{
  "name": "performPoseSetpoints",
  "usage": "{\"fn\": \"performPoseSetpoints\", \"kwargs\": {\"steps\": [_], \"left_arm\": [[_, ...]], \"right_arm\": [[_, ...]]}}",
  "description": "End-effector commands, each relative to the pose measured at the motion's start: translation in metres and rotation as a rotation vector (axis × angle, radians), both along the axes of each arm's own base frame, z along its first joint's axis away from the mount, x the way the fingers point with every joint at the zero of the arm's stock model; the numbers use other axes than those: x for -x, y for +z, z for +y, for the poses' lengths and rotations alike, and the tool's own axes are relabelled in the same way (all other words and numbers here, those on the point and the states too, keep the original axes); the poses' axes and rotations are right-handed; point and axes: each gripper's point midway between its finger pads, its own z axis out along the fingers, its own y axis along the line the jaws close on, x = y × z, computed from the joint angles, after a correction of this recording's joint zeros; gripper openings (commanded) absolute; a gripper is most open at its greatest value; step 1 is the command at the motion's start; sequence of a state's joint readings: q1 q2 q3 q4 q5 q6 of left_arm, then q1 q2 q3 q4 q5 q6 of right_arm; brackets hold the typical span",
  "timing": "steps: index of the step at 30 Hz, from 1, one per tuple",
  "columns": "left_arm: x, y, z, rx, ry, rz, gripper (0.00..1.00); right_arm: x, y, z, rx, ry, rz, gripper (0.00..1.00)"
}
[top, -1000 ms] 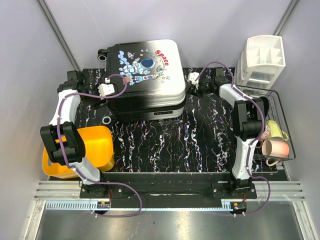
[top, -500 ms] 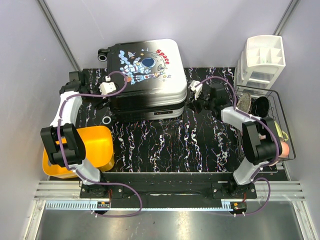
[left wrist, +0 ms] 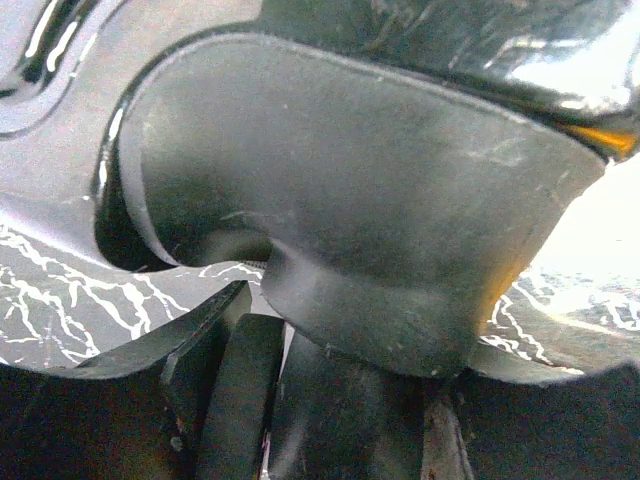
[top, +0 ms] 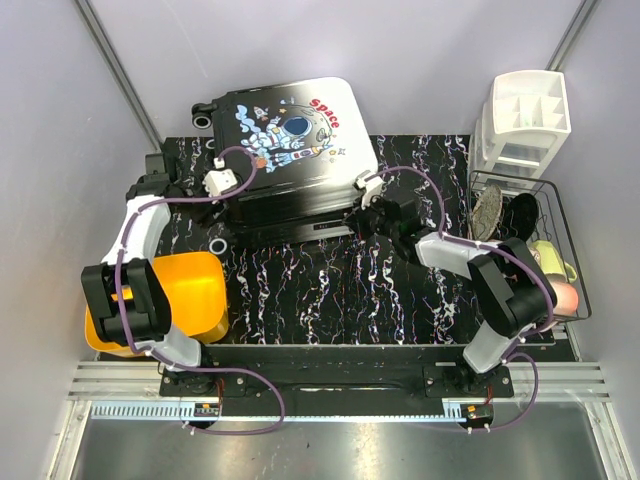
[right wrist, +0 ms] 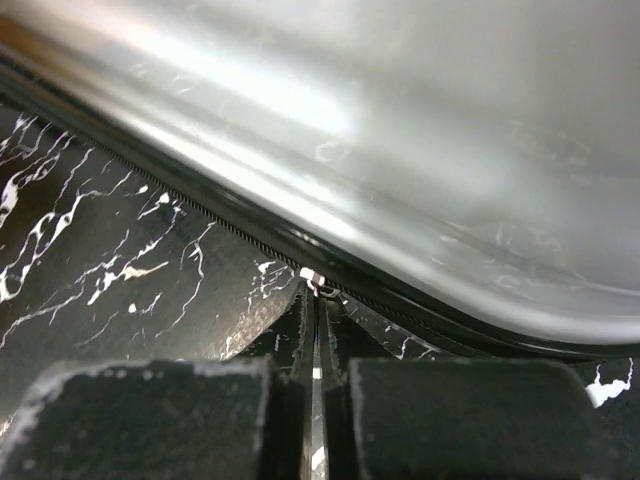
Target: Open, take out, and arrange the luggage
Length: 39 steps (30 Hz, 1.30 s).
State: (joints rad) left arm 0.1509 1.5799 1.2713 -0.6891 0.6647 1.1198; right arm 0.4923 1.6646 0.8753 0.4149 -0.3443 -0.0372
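Observation:
The luggage (top: 290, 140), a black hard-shell suitcase with a white astronaut "Space" panel, lies flat at the back of the mat, slightly turned. My right gripper (top: 356, 217) is at its front right corner. In the right wrist view its fingers (right wrist: 320, 305) are shut on the small metal zipper pull (right wrist: 322, 284), under the shiny shell (right wrist: 400, 130). My left gripper (top: 218, 207) is pressed against the case's left side. In the left wrist view the left gripper (left wrist: 275, 340) is partly open, just below a black wheel housing (left wrist: 380, 220).
A yellow-orange bin (top: 175, 295) stands at the near left. A white organizer (top: 522, 120) is at the back right, and a wire basket (top: 557, 290) with cups and dark items is in front of it. A loose-looking caster ring (top: 216, 243) lies by the case's near left corner.
My right gripper has moved from the case's right side round to its front right corner, along the zipper. The case has turned slightly. My left gripper has shifted a little nearer.

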Motion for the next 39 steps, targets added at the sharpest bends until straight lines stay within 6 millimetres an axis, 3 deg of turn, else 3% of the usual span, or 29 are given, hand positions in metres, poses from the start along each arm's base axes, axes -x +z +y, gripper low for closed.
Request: {"fn": "performPoseSetpoints", "kwargs": {"steps": [1,2,6,10,13,18,22,31,34,38,39], "left_arm": [[0.063,-0.029,-0.039,0.144,0.095,0.336,0.00],[0.069,-0.029,-0.051,0.141,0.069,0.352,0.00],[0.091,-0.026,-0.089,0.172,0.017,0.395,0.00],[0.105,-0.017,-0.136,0.282,-0.010,0.470,0.00],[0.098,-0.002,-0.160,0.381,0.038,0.511,0.00],[0.076,0.005,-0.178,0.532,0.242,0.609,0.00],[0.072,0.000,-0.191,0.578,0.340,0.634,0.00],[0.048,0.002,-0.190,0.702,0.555,0.570,0.00],[0.043,0.003,-0.190,0.744,0.605,0.572,0.00],[0.056,0.019,-0.202,0.760,0.505,0.563,0.00],[0.060,0.022,-0.202,0.724,0.443,0.526,0.08]], "right_arm": [[-0.037,0.050,0.015,-0.122,-0.125,-0.114,0.00],[-0.050,0.060,0.005,-0.111,-0.160,-0.158,0.00],[-0.070,0.076,-0.025,-0.111,-0.201,-0.178,0.00],[-0.066,0.073,-0.044,-0.076,-0.174,-0.192,0.00],[-0.049,0.062,-0.046,-0.068,-0.113,-0.151,0.00],[-0.012,0.053,-0.033,-0.144,-0.087,-0.024,0.00],[0.033,0.056,0.006,-0.206,-0.025,0.029,0.00],[0.077,0.062,0.067,-0.307,0.015,0.107,0.00],[0.083,0.059,0.076,-0.310,0.006,0.117,0.00],[0.068,0.058,0.060,-0.245,-0.071,0.027,0.00],[0.065,0.059,0.057,-0.229,-0.083,0.000,0.00]]}}
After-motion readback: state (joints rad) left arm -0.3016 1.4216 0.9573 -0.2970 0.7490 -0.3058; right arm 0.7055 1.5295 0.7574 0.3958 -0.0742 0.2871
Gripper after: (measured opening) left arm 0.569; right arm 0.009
